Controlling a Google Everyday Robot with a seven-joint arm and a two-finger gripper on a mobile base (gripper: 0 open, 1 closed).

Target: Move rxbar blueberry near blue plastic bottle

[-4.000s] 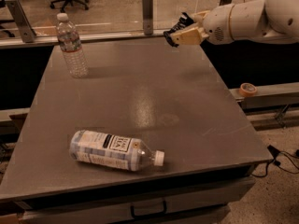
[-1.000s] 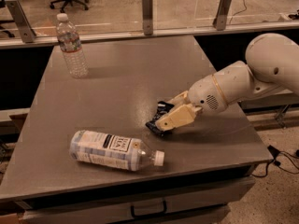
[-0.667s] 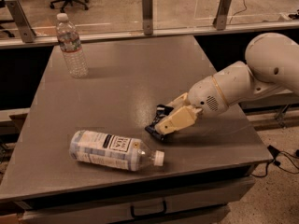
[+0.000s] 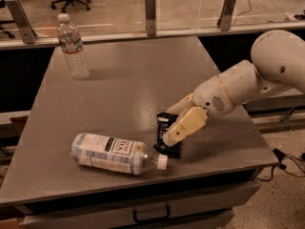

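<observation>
The rxbar blueberry is a small dark bar at the front right of the grey table, its lower end resting on the surface. My gripper is open over it, with a tan finger lying across the bar. The blue plastic bottle lies on its side at the front of the table, with its white cap pointing right. The bar's lower end sits just above and right of the cap, very close to it.
A slim clear water bottle stands upright at the back left of the table. A glass barrier with metal posts runs along the far edge. The table's front edge lies just below the lying bottle. My white arm reaches in from the right.
Four seconds ago my gripper held the bar high over the table's back right. It has come down to the front, beside the bottle's cap, and has barely moved in the last second.
</observation>
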